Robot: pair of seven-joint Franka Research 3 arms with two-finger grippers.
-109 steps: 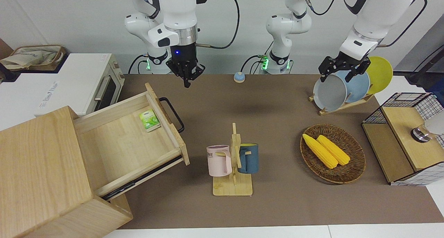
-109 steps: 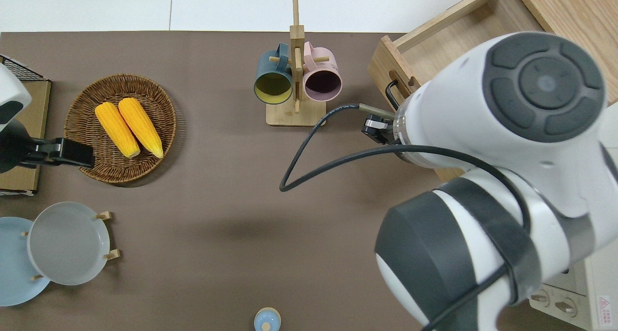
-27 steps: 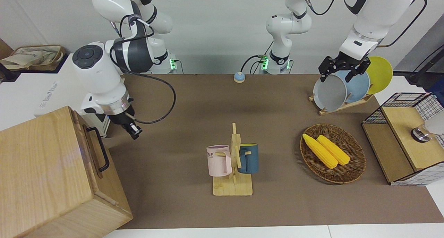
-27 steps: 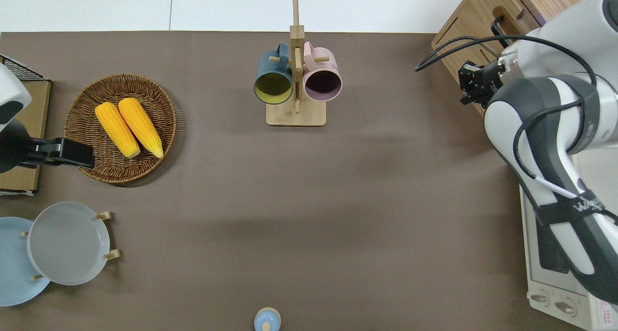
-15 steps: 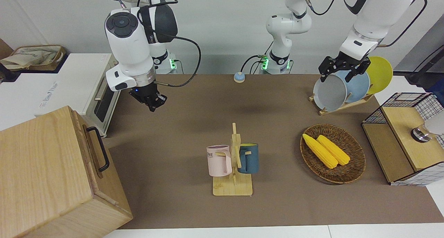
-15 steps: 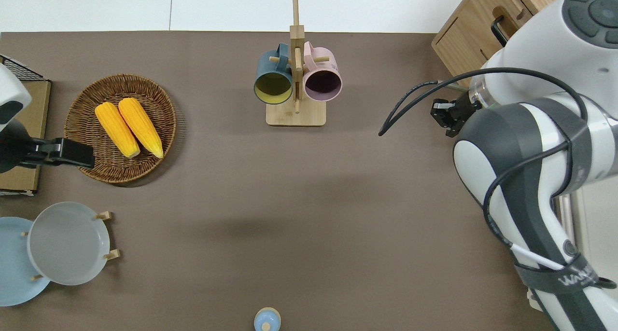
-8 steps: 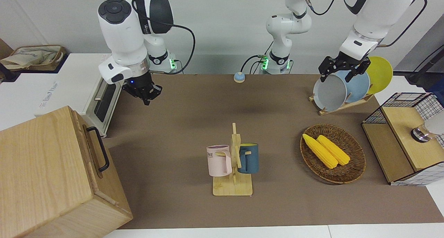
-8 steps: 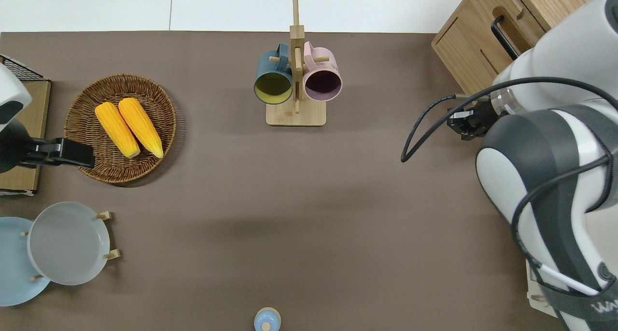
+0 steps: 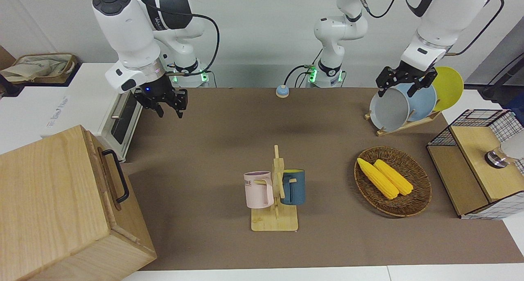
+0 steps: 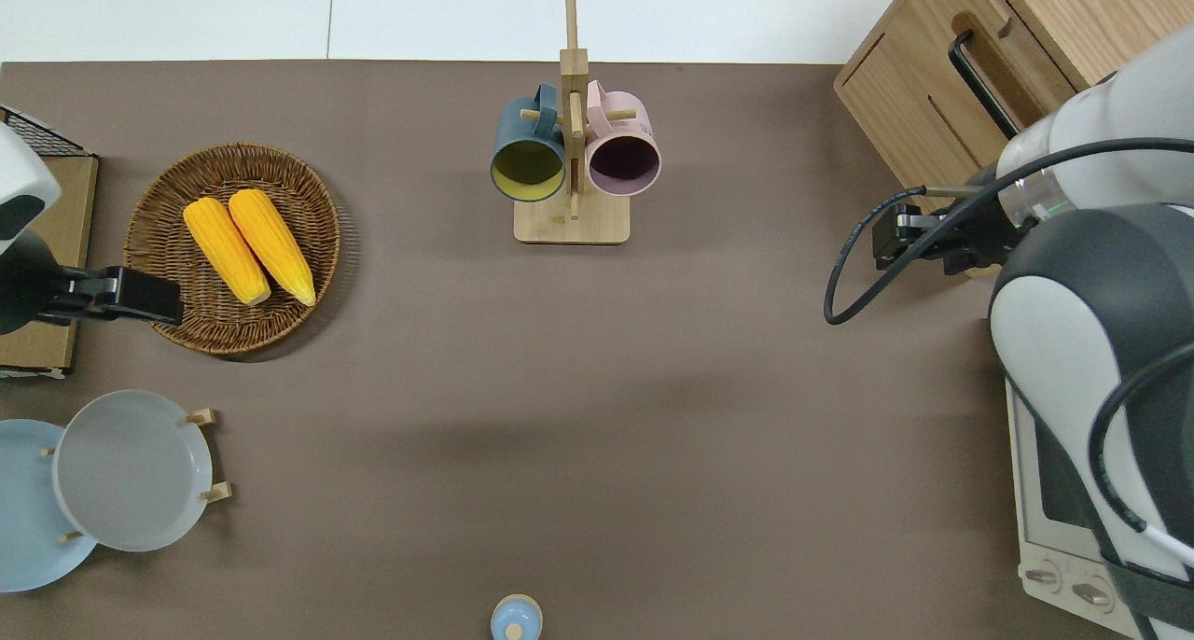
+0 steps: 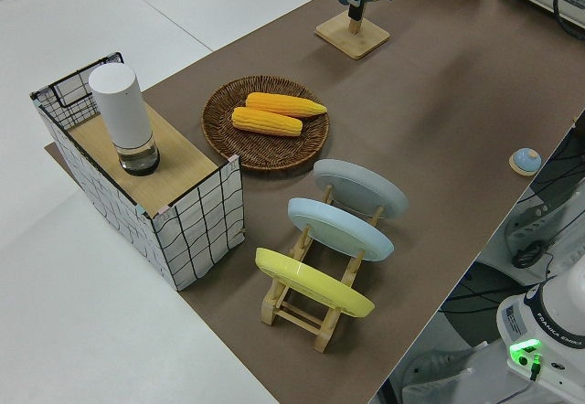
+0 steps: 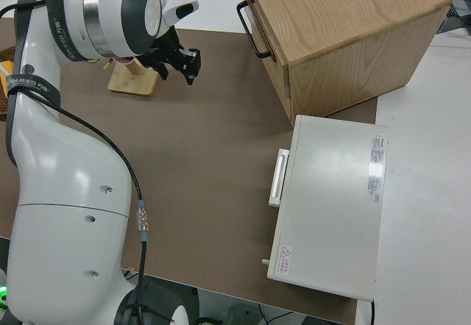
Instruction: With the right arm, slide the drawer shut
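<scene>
Clearly the right claw (image 9: 168,105) hangs empty in the upper left of the front frame, its two fingers (image 9: 180,109) apart and pointing down over bare brown bench (image 10: 578,416), close to the corner of the white toaster oven (image 12: 331,215). It touches nothing, which reads as an arm with no contact work left in hand. The drawer (image 9: 109,182) lies lower left of the claw in the front frame, well apart from it, its front panel flush with the big wooden box (image 9: 49,207) and only the black loop handle (image 9: 116,175) standing proud; I judge it fully shut, so the task looks done. In the overhead frame the same drawer front sits at the upper right, above the claw (image 10: 900,239). The left arm is parked, and I cannot tell how its claw (image 9: 403,82) stands.
</scene>
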